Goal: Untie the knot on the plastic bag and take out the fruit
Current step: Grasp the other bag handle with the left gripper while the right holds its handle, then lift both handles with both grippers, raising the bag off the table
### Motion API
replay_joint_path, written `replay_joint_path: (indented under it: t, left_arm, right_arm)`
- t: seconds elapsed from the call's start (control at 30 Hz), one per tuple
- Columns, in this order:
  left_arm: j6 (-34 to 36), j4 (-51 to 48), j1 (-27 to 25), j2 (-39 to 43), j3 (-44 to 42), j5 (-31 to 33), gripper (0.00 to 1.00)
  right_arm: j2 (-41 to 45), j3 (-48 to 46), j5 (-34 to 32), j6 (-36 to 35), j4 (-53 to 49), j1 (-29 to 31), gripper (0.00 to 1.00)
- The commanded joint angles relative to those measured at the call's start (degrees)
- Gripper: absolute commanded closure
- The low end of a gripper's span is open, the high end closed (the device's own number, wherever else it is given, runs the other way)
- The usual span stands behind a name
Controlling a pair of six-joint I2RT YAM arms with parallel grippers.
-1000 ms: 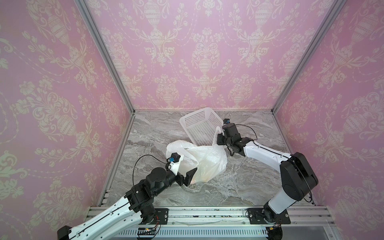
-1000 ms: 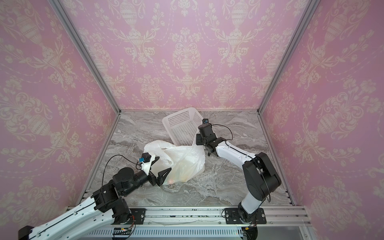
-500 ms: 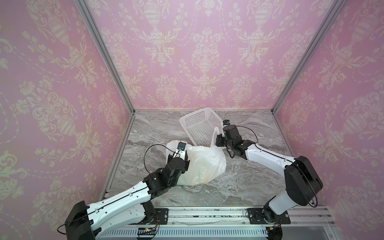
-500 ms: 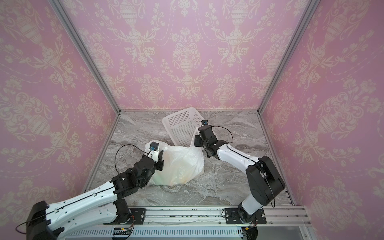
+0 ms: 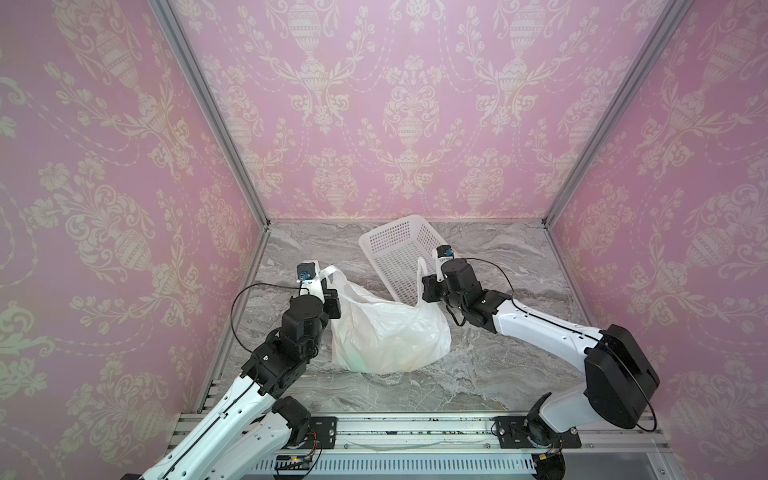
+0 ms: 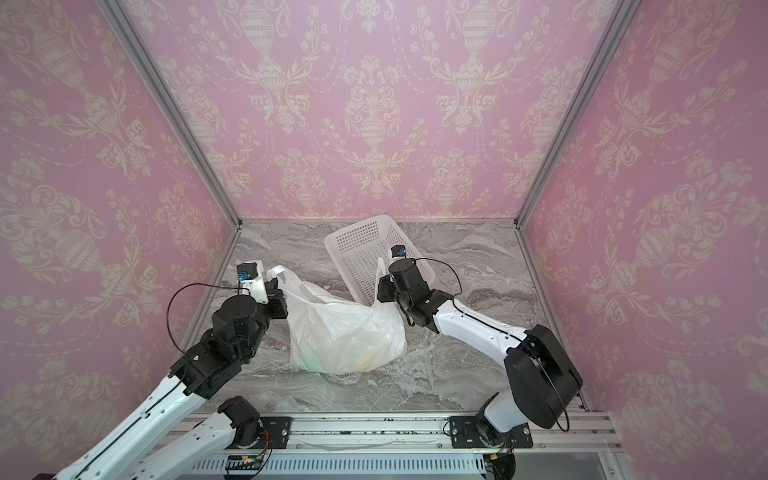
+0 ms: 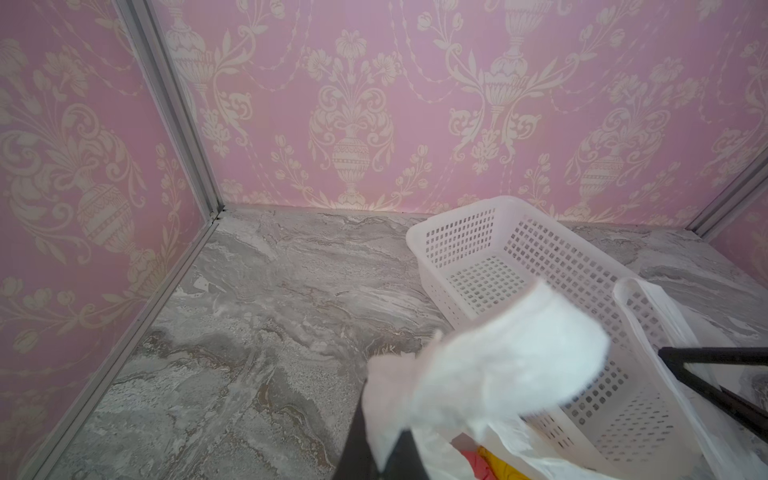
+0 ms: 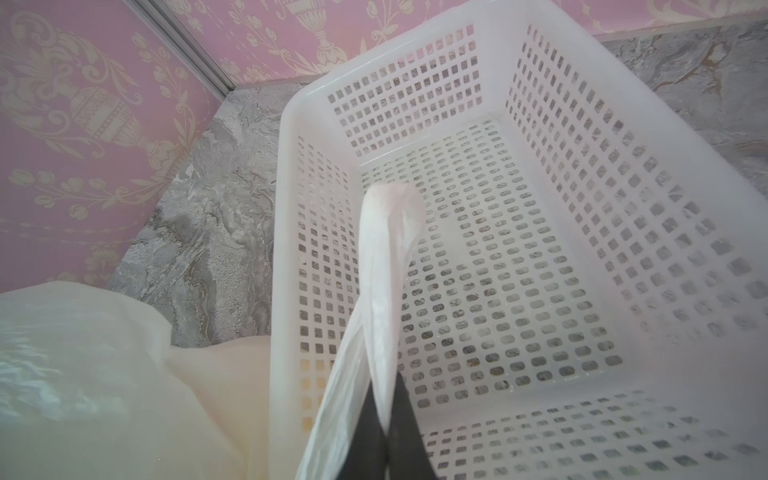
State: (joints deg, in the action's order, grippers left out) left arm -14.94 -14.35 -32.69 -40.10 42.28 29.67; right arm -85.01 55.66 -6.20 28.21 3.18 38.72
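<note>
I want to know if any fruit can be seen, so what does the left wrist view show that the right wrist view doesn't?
Only the left wrist view: red and yellow fruit inside the open bag, and the left gripper shut on one handle. Both: the right gripper pinching the other handle, the bag, the empty basket, the table.

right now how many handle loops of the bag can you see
2. One handle loop is pinched in the left gripper; the other handle loop in the right gripper, by the basket. None seems hidden.
</note>
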Motion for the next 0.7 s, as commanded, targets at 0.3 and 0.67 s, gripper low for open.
replay_joint_path:
  t: [0.3,0.67]
  left_arm:
    - [0.1,-10.5,11.5,-3.4,16.0,-7.0,1.0]
    - [-2.5,-15.0,30.6,-19.2,31.0,-21.1,1.0]
  right_arm:
    - [-6.9,20.4,5.9,0.3,-2.2,5.1,1.0]
    - [-32.8,61.9,13.1,-1.6,-13.0,4.3,1.0]
